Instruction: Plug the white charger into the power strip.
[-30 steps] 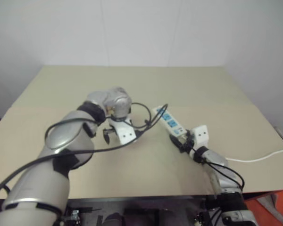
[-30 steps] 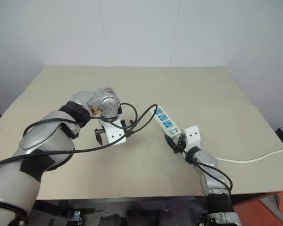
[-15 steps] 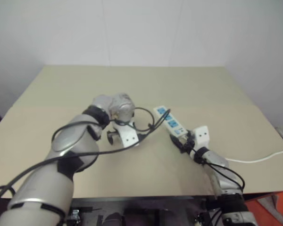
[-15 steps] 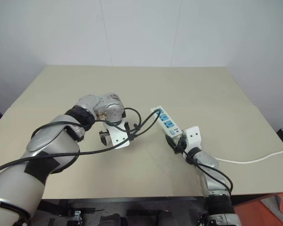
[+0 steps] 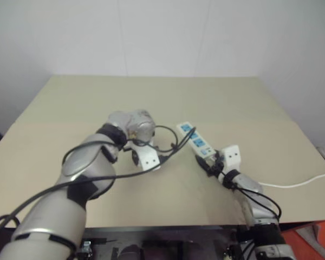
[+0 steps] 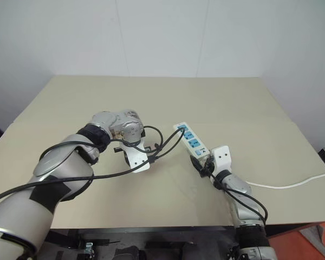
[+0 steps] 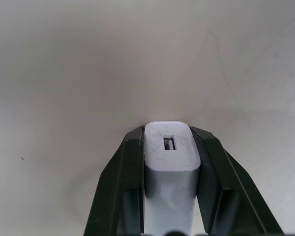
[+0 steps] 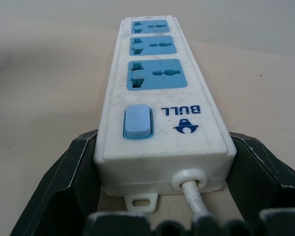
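Observation:
The white charger (image 7: 169, 152) stands on the tan table, clamped between the black fingers (image 7: 130, 167) of my left gripper (image 7: 167, 132), its slotted face toward the wrist camera. In the head views that left gripper (image 5: 144, 160) points down near the table's middle and hides the charger. The power strip (image 5: 195, 138) lies just to its right, a white bar with three blue sockets (image 8: 156, 73) and a blue switch. My right gripper (image 5: 210, 161) is shut on the strip's cord end, one finger (image 8: 78, 167) against each side.
The strip's thin white cord (image 5: 298, 181) trails off the table's right edge. Black cables (image 5: 170, 145) from my left arm loop between the left gripper and the strip's far end. Bare tabletop (image 5: 151, 97) stretches behind both arms.
The left gripper's fingers, spread apart before, have closed on the white charger. The right arm and the power strip have not moved.

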Motion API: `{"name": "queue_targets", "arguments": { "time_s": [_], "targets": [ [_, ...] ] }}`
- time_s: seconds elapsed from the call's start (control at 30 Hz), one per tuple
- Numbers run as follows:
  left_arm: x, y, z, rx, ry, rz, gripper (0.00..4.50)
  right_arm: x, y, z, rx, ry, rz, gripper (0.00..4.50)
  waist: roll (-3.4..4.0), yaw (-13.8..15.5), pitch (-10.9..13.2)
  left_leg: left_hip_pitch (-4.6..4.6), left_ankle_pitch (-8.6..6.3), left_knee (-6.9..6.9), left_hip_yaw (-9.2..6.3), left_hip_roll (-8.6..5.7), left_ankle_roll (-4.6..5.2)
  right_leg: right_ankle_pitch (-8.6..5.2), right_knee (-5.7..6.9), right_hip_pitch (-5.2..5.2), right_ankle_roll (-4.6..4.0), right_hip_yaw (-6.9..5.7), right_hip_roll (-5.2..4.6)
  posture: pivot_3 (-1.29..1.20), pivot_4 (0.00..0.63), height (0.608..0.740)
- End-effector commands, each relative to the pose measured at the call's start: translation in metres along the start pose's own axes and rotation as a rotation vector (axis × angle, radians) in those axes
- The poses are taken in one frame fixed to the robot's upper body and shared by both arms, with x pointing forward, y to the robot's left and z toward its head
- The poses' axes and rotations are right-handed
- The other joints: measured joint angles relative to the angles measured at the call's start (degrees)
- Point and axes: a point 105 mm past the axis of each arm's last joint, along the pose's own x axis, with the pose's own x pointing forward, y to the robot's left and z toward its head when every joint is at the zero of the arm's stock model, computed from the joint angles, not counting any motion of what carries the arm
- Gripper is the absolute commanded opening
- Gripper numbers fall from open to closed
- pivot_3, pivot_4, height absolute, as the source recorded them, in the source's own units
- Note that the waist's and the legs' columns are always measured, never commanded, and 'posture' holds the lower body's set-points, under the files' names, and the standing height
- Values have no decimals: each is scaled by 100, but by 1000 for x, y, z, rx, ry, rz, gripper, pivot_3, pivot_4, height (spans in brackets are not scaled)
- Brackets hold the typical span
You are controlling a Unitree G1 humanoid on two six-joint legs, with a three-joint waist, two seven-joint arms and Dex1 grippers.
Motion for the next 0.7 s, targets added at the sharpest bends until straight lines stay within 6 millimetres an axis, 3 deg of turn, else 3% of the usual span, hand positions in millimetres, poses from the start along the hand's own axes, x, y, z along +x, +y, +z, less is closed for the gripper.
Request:
{"name": "queue_targets", "arguments": {
  "time_s": [0.03,0.27,0.43,0.53,0.7],
  "targets": [
    [-6,7,-1,-33,-16,71,1021,-3,0,-10,9,43,4,3407,0,-1,0,2,0,1,0,0,0,0,1,2,0,0,0,0,150,740],
    [-59,24,-4,-158,-152,327,1021,-4,1,-5,-15,35,52,3407,0,-3,0,-6,0,2,-2,1,0,0,-4,-3,0,-2,0,0,150,740],
    [-119,31,4,-343,-623,726,1021,-4,8,12,-52,-1,226,3407,1,-23,1,-12,0,5,-6,3,0,1,-2,-8,0,-6,0,0,150,740],
    [-144,18,3,-440,-915,901,1021,-2,15,19,-108,3,384,3407,2,-97,1,-8,0,5,-18,5,0,1,5,-9,0,-1,-2,0,150,740],
    [-158,-12,-5,-574,-1201,1042,1021,4,38,32,-158,4,690,3407,3,-235,1,8,0,6,-37,7,0,2,16,-6,0,6,5,0,150,740]
  ]
}}
